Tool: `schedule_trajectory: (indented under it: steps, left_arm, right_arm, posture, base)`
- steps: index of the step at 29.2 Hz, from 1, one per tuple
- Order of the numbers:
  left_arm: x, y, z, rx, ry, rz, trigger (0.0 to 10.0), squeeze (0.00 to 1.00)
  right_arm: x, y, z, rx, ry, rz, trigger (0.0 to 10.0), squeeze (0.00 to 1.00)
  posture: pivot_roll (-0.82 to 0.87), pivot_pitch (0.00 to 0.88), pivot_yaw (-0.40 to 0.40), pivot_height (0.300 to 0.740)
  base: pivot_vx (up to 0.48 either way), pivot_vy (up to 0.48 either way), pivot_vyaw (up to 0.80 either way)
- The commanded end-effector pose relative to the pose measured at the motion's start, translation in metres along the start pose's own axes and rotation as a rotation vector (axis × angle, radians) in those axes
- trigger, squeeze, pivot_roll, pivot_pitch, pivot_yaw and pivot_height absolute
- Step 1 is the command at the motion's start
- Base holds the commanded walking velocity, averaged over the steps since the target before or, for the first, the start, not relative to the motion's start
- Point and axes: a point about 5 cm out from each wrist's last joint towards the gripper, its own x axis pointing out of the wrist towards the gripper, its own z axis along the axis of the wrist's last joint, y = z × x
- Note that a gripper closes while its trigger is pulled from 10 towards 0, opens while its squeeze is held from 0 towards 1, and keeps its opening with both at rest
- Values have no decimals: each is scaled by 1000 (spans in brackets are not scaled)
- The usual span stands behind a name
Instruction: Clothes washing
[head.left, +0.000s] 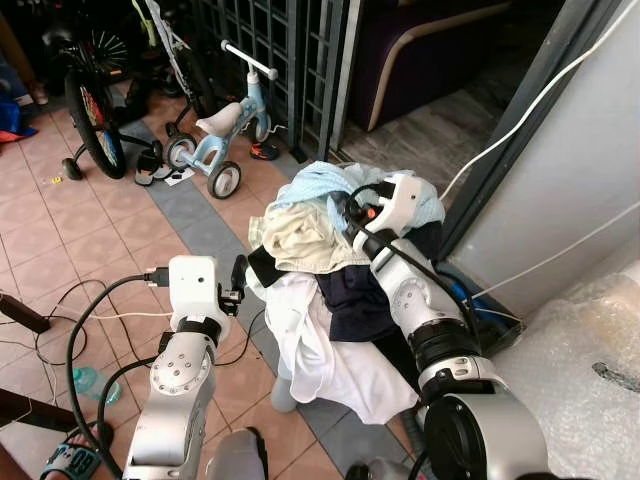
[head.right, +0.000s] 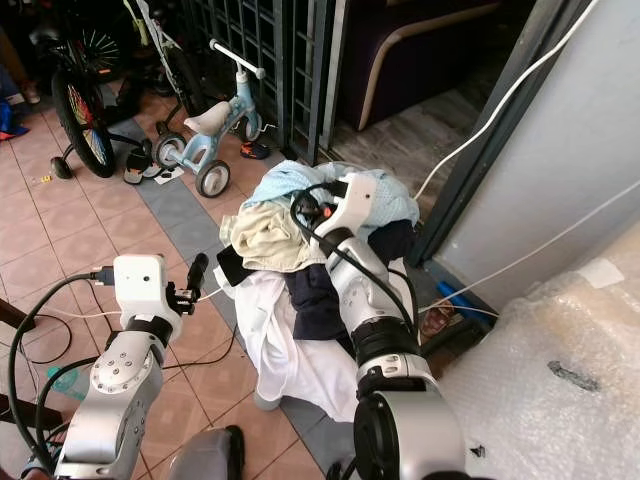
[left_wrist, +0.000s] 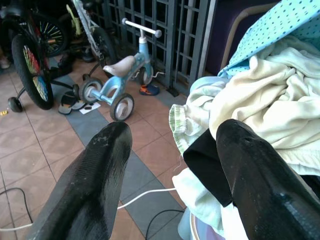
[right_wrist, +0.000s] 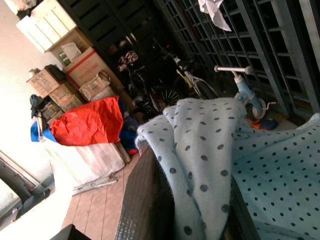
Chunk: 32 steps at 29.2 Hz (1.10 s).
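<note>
Right gripper (right_wrist: 200, 220) pinching dotted blue cloth (right_wrist: 260, 165) atop laundry pile (head.left: 320, 290), left gripper (left_wrist: 172, 165) spread beside pile's edge

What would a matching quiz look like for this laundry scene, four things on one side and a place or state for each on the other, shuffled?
Things:
1. right gripper
2. left gripper
3. tricycle
4. white shirt

Places or states:
A. standing on the tiles by the dark grille
B. shut on the dotted blue cloth
C. hanging down the front of the pile
D. open, beside the pile, holding nothing

Pairs: 1-B, 2-D, 3-A, 4-C
</note>
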Motion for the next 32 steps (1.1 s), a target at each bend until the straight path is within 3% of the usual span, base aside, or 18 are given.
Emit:
schedule_trajectory:
  steps: [1, 2, 4, 5, 8, 9, 11, 14, 16, 17, 18, 21, 24, 25, 26, 27, 30, 32]
  left_arm:
    - [1, -3, 2, 13, -10, -9, 10000, 0]
    - [1, -3, 2, 13, -10, -9, 10000, 0]
    - [3, -4, 3, 4, -18, -12, 10000, 0]
    - [3, -4, 3, 4, -18, -12, 10000, 0]
    - [6, -8, 2, -19, -18, -18, 10000, 0]
    - [6, -8, 2, -19, -18, -18, 10000, 0]
    - [7, -11, 2, -27, -17, -30, 10000, 0]
    - [11, -19, 3, -24, -19, -64, 10000, 0]
    - [11, -19, 3, -24, -19, -64, 10000, 0]
    - [12, -19, 3, -23, -20, -66, 10000, 0]
    - [12, -19, 3, -23, -20, -66, 10000, 0]
    - [17, -19, 3, -12, -23, -69, 10000, 0]
    - [19, -19, 1, -12, -21, -68, 10000, 0]
    - [19, -20, 0, -14, -19, -70, 10000, 0]
    - [21, -24, -1, -17, -18, -74, 10000, 0]
    - [22, -26, -2, -18, -17, -76, 10000, 0]
    - [24, -28, -2, -19, -18, -78, 10000, 0]
    - [27, -30, 0, -21, -29, -76, 10000, 0]
  right_arm:
    - [-17, 4, 16, 34, -42, 78, 0, 0]
    - [-17, 4, 16, 34, -42, 78, 0, 0]
    - [-48, 6, 28, 45, -51, 171, 0, 0]
    - [-48, 6, 28, 45, -51, 171, 0, 0]
    - [-105, 11, 29, 36, 40, 284, 0, 0]
    - [-105, 11, 29, 36, 40, 284, 0, 0]
    - [-120, 12, 23, 21, 85, 294, 0, 0]
    - [-145, 3, 7, -221, 176, 216, 0, 0]
    - [-145, 3, 7, -221, 176, 216, 0, 0]
    - [-151, 0, 2, -305, 219, 203, 0, 0]
    - [-151, 0, 2, -305, 219, 203, 0, 0]
    - [-170, -26, -19, -574, 438, 54, 0, 0]
    - [-162, -25, -16, -655, 431, 58, 0, 0]
    - [-140, -16, -1, -716, 328, 80, 0, 0]
    - [-85, 15, 46, -809, 24, 93, 0, 0]
    - [-70, 27, 63, -825, -74, 97, 0, 0]
    - [-58, 37, 80, -844, -163, 86, 0, 0]
    - [-39, 52, 122, -839, -347, 46, 0, 0]
  posture:
    - [79, 59, -14, 740]
    - [79, 59, -14, 740]
    - [62, 60, -13, 740]
    - [62, 60, -13, 740]
    - [24, 60, -2, 740]
    - [24, 60, -2, 740]
    - [5, 59, 4, 740]
    - [-18, 57, 17, 740]
    - [-18, 57, 17, 740]
    - [-23, 53, 21, 740]
    - [-23, 53, 21, 740]
    - [-27, 41, 21, 740]
    - [-28, 30, 23, 740]
    - [-35, 20, 23, 740]
    - [-37, 1, 24, 740]
    - [-33, 0, 21, 740]
    - [-32, 0, 21, 740]
    - [-23, 0, 19, 740]
  base:
    - [0, 0, 0]
    - [0, 0, 0]
    - [0, 0, 0]
    - [0, 0, 0]
    - [0, 0, 0]
    - [0, 0, 0]
    - [0, 0, 0]
    - [0, 0, 0]
    - [0, 0, 0]
    - [0, 0, 0]
    - [0, 0, 0]
    - [0, 0, 0]
    - [0, 0, 0]
    - [0, 0, 0]
    - [0, 0, 0]
    - [0, 0, 0]
    - [0, 0, 0]
    - [0, 0, 0]
